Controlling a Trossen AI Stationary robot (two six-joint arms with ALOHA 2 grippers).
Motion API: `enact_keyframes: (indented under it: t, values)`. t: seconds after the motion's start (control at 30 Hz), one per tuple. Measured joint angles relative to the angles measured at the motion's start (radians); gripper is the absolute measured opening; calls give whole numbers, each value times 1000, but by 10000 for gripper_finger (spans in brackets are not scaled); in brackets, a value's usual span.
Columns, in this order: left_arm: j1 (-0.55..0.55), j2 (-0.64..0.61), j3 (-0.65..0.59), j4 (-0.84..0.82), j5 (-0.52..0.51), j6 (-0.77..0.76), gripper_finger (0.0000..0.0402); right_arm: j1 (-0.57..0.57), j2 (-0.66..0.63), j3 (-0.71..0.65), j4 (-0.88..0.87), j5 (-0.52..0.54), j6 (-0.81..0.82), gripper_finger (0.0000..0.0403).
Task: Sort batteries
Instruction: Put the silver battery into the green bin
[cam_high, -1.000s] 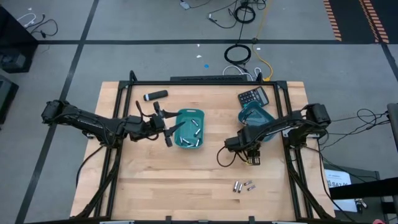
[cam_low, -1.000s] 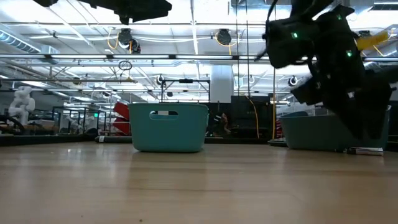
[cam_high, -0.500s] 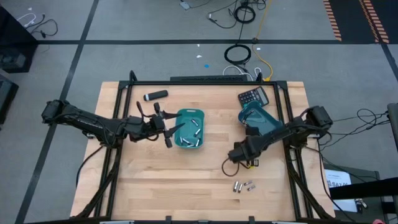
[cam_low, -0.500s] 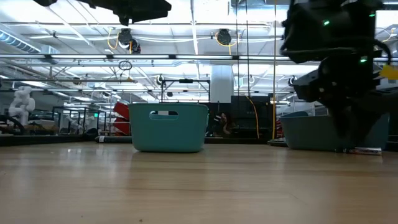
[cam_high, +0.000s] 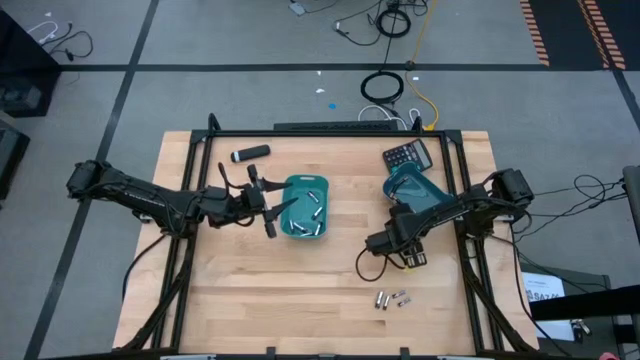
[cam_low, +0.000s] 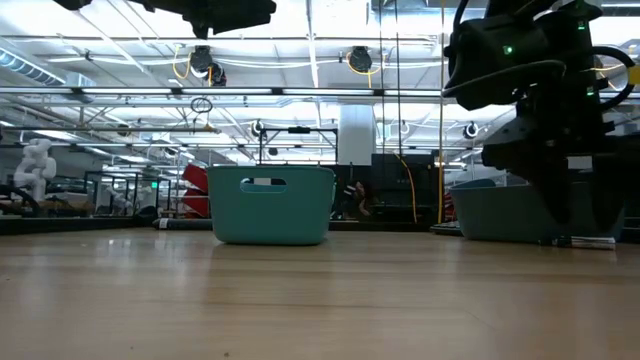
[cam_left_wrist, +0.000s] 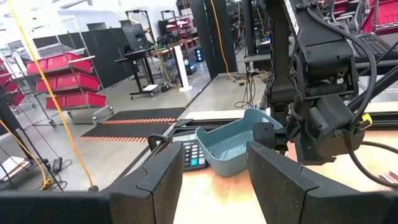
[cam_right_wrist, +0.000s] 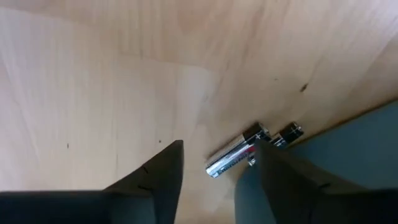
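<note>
Several silvery batteries lie in the middle teal bin. A small group of batteries lies loose on the wood near the table's near edge. My right gripper is open and points down at the table; in its wrist view two batteries lie on the wood just beyond the gripper, not touched. My left gripper hovers open at the middle bin's left rim and holds nothing. The right teal bin stands behind my right gripper.
A dark calculator lies behind the right bin. A black cylinder with a white tip lies near the far left. In the low view the middle bin stands ahead and my right arm fills the right side. Bare wood spans the near half.
My right gripper has shifted a little toward the table's near edge and turned about its wrist, staying low over the wood. My left arm has kept still.
</note>
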Motion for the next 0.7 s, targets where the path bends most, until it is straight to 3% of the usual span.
enact_keyframes:
  t: [0.27, 0.7]
  values:
    - [0, 0, 0, 1, 0, 13, 186, -4, 0, -34, 14, 1, -82, 240]
    - [0, 0, 0, 4, 0, 13, 186, -10, 2, -85, 94, -25, -150, 201]
